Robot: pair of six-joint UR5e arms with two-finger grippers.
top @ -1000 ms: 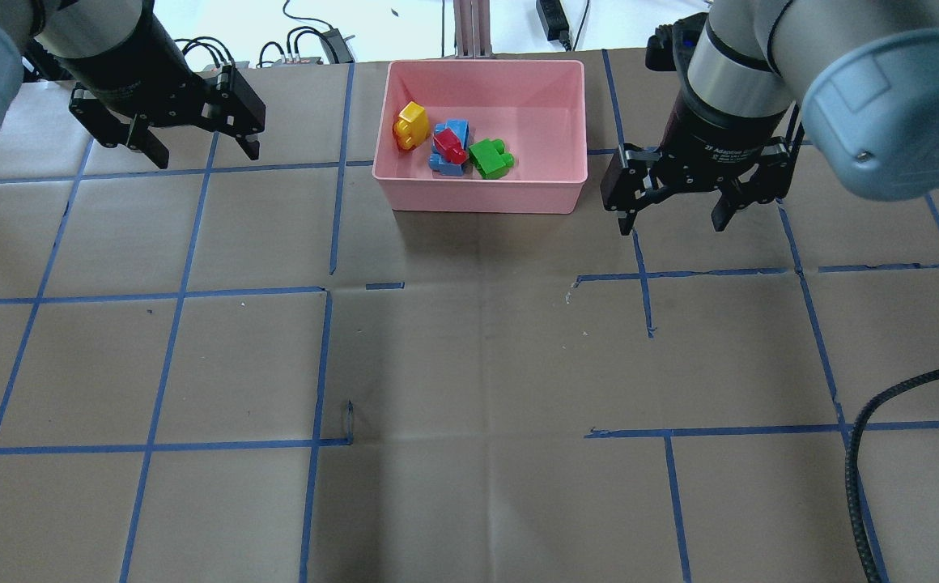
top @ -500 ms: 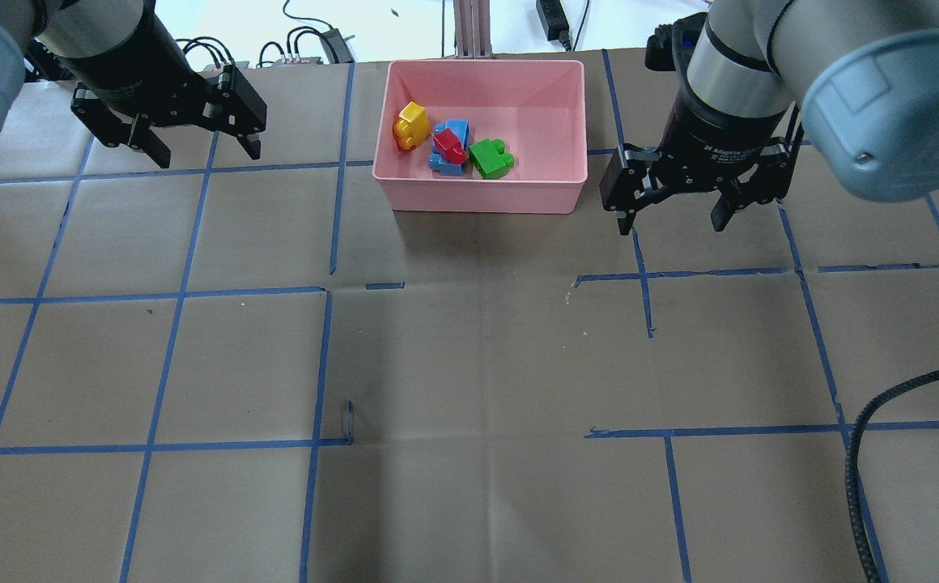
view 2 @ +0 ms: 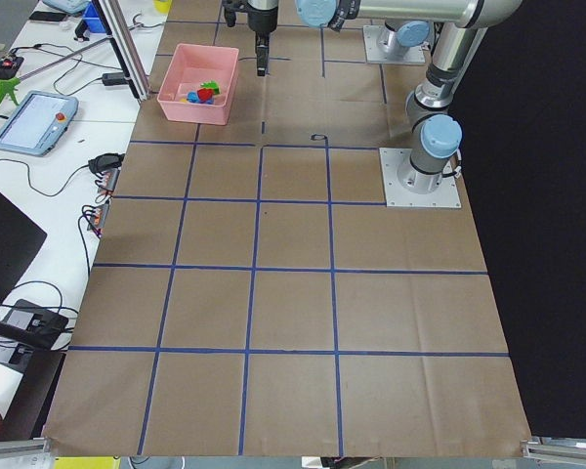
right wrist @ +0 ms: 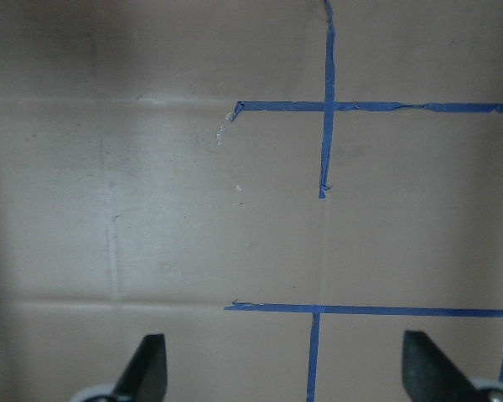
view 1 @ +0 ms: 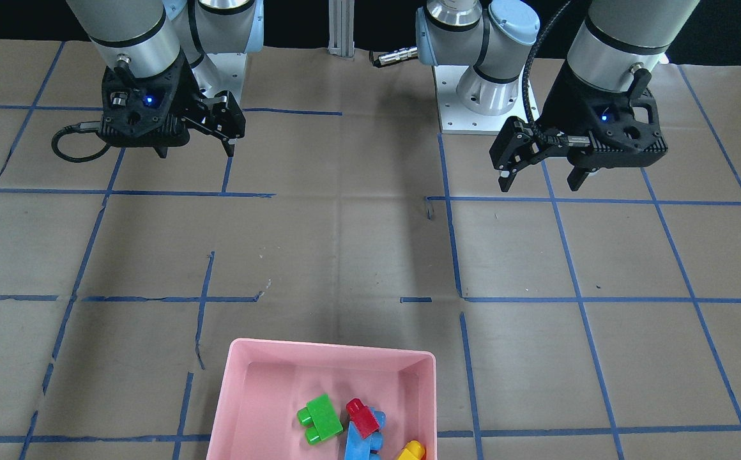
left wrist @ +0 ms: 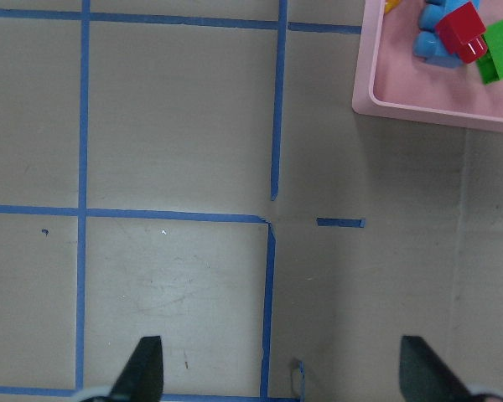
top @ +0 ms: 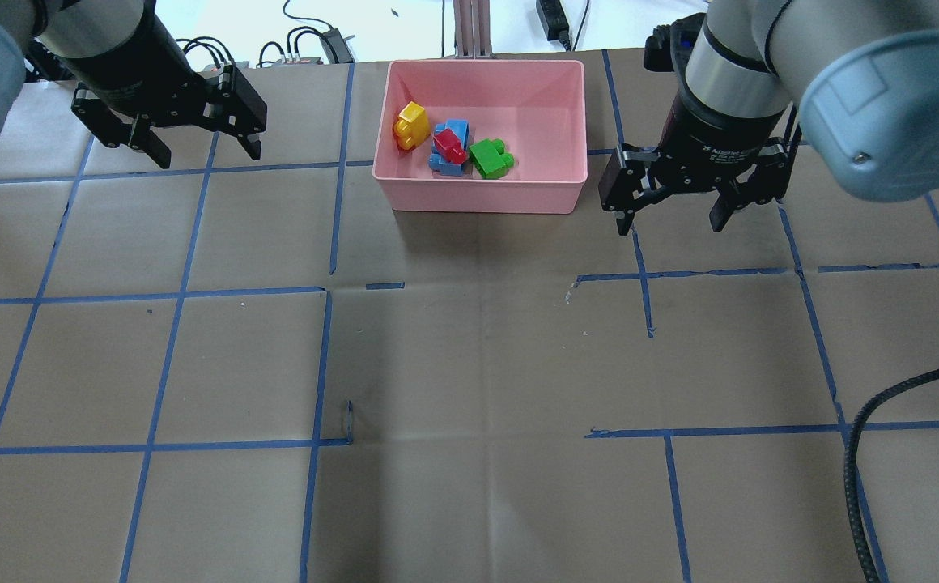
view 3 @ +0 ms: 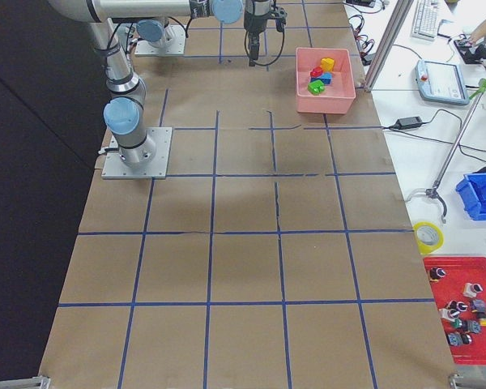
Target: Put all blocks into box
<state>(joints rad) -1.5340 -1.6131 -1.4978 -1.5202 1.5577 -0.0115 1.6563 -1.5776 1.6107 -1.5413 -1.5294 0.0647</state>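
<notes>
Resting inside the box point(top: 482, 197) are all four blocks, bunched toward its left-centre in the overhead view. The yellow block point(top: 410, 125) is closest to the left wall, tipped on its side. The blue block point(top: 457, 128) lies in the middle w/ the red block point(top: 449, 146) on top of it. The green block point(top: 490, 158) is just beside that pair, on the right, studs pointing toward the right wall. The box itself sits at the far edge of the desk point(top: 469, 364), roughly btwn the two arms.

The left tool point(top: 205, 154) hangs over the desk well to the left of the box, released, jaws spread wide w/ nothing btwn them. Its wrist cam shows both fingers point(left wrist: 142, 368) at the bottom corners, brown paper and blue tape point(top: 182, 291) btwn them, and a corner of the box at top right w/ blue, red and green visible.

The right tool point(top: 670, 225) hangs near the box's right wall but apart from it, also released and empty. Its wrist cam shows only paper and tape btwn the wide-set tips.

A black cable point(top: 866, 453) curls in at the overhead view's lower right edge.
</notes>
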